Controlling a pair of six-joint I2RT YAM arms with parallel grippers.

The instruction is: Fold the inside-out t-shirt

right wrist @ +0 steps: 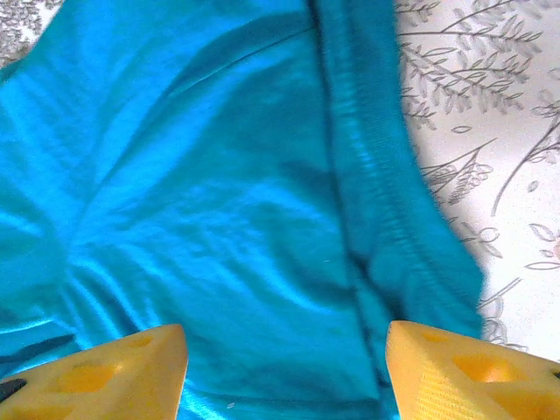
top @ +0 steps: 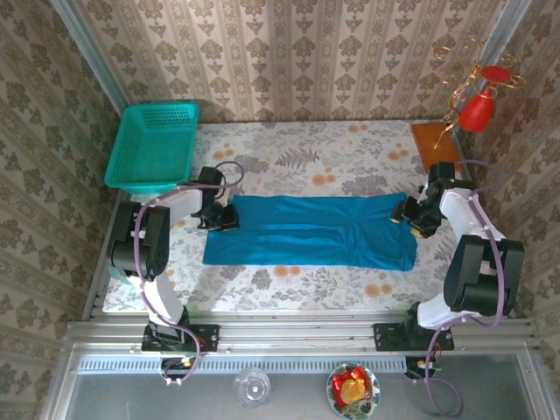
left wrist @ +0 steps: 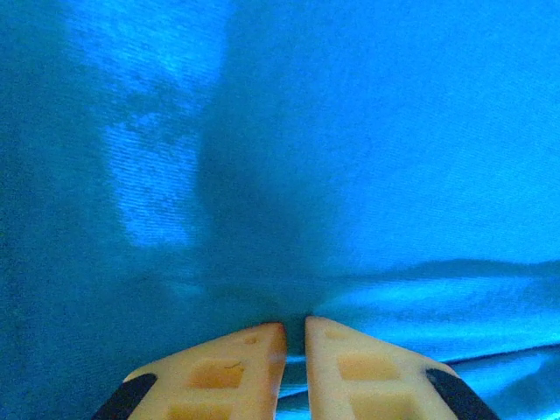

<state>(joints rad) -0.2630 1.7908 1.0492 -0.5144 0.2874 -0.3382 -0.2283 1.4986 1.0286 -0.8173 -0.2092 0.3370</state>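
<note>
In the middle of the floral surface [top: 306,162], the inside-out t-shirt [top: 311,232] lies flat as a long band running left to right, so each arm has one short end right at it and neither is really nearer. The left claw [top: 219,214] looks pinched nearly together on cloth at the left end, while the right claw [top: 411,213] hangs wide apart over a stitched edge at the right end, gripping nothing. Can't make out sleeves or collar, or how much fabric the left one caught.
</note>
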